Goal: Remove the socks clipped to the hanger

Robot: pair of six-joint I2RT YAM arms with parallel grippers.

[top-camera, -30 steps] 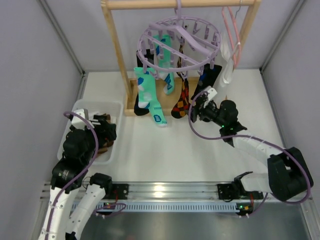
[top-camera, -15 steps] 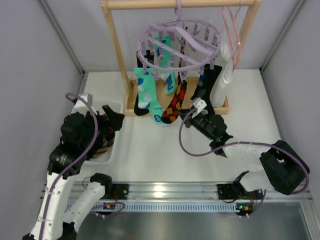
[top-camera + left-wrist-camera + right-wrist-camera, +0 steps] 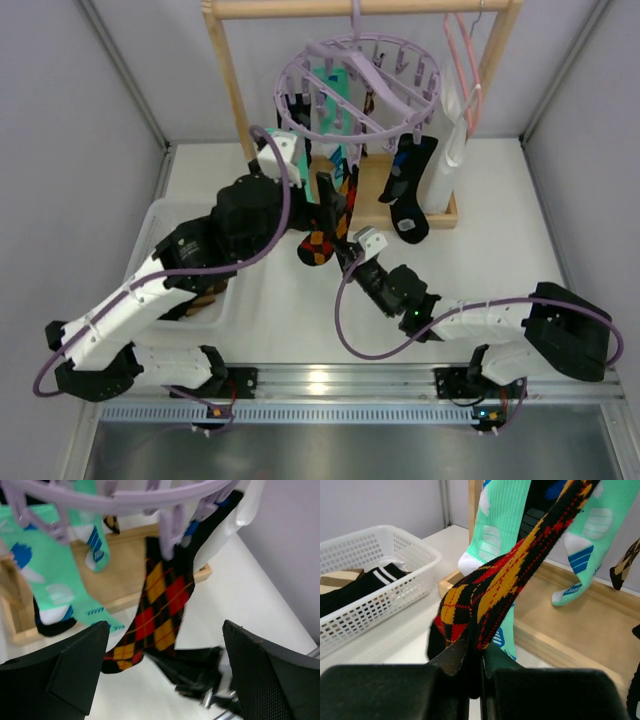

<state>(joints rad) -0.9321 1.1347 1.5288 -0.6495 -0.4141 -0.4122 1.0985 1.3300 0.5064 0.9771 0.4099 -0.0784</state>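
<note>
The lilac hanger (image 3: 355,85) hangs from the wooden rail with socks clipped under it. My right gripper (image 3: 476,665) is shut on the heel of the orange/red argyle sock (image 3: 510,575), which is pulled taut and slanted. Its top is still in a peg (image 3: 167,535). In the top view the right gripper (image 3: 345,250) sits in front of the rack base. My left gripper (image 3: 165,640) is open just below the ring, its fingers (image 3: 75,675) either side of the argyle sock (image 3: 160,605) without touching it. Mint-green socks (image 3: 45,580) and a black patched sock (image 3: 410,185) hang nearby.
A white basket (image 3: 395,575) holding socks stands at the left. The wooden rack's base (image 3: 570,625) and post (image 3: 230,90) lie behind the socks. A white garment (image 3: 450,140) hangs on a thin pink hanger (image 3: 462,60) at the right.
My left arm swung from the basket up to the hanger, still open. My right gripper moved from the right side to the argyle sock, shut on its heel and drew it toward the front.
</note>
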